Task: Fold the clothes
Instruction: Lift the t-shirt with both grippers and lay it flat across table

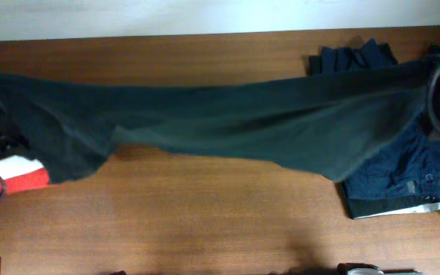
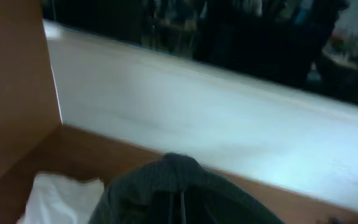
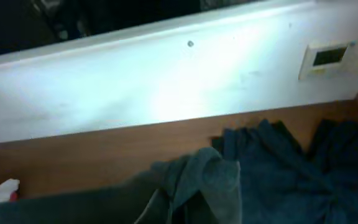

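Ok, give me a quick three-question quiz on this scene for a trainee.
1. True or false: the shirt is folded into a neat square.
2. The shirt's right end overlaps: A a plate, B the navy garment, C a box.
3. Fill in: the folded piece by the shirt's left end is white and ___.
Key: 1 false; 2 B; 3 red.
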Available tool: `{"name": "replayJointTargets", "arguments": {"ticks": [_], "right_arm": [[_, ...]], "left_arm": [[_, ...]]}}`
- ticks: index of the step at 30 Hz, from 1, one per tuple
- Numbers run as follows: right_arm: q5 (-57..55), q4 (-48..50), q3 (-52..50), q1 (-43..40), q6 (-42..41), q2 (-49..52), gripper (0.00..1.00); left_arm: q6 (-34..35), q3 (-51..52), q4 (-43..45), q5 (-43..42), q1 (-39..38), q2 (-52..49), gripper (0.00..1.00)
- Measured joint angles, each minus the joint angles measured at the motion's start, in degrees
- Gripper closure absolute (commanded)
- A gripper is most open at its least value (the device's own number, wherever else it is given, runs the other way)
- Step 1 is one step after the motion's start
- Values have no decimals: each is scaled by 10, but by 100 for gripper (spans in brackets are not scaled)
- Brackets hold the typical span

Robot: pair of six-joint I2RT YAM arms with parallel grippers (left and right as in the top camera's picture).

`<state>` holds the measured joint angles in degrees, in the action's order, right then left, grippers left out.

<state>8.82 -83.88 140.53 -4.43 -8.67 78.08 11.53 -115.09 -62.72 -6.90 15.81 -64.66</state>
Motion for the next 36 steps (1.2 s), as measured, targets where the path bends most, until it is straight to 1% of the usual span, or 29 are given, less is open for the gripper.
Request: {"name": "replayJointTargets", "arguments": {"ticks": [3, 6, 8, 10, 12, 13, 14, 15, 16, 18, 21, 24, 26, 28, 29, 31, 36], "right_arm": [[2, -3, 2, 0, 1, 11, 96], [3, 17, 5, 0, 1, 53, 96], [12, 42, 7, 0, 1, 104, 96], [28, 102, 6, 0, 1, 176, 96], [44, 171, 2, 1, 1, 237, 96], [54, 215, -1, 4, 1, 276, 96], [59, 247, -3, 8, 0, 302, 96], [62, 270, -4, 11, -2, 321, 96], [65, 310, -6, 16, -4, 342, 96], [66, 374, -9, 29, -13, 364, 96], [66, 432, -8, 39, -27, 362, 96], [65, 442, 3, 41, -37, 351, 96], [63, 432, 15, 40, -42, 346, 96], [61, 403, 22, 37, -46, 334, 96], [59, 362, 28, 35, -47, 330, 96], [53, 265, 31, 33, -47, 321, 96], [14, 16, 30, 33, -30, 322, 96]], "left_arm": [[-2, 0, -10, -16, 0, -26, 100], [-15, -2, -9, -25, 0, -91, 100], [-18, -1, 8, -30, 0, -142, 100], [-22, 1, 64, -37, -1, -214, 100], [-25, 2, 129, -41, -4, -263, 100], [-26, 2, 179, -43, -9, -293, 100], [-28, 3, 223, -43, -14, -317, 100], [-28, 4, 247, -43, -16, -330, 99], [-29, 6, 297, -45, -20, -346, 100], [-30, 7, 361, -45, -24, -364, 100], [-27, 7, 437, -42, -25, -367, 100], [-27, -28, 448, -40, -24, -367, 99], [-27, -60, 435, -40, -23, -367, 100], [-26, -113, 378, -40, -22, -367, 100], [-26, -122, 360, -40, -21, -365, 100], [-25, -151, 229, -41, -21, -360, 100], [-23, -150, -61, -52, -22, -360, 100]]}}
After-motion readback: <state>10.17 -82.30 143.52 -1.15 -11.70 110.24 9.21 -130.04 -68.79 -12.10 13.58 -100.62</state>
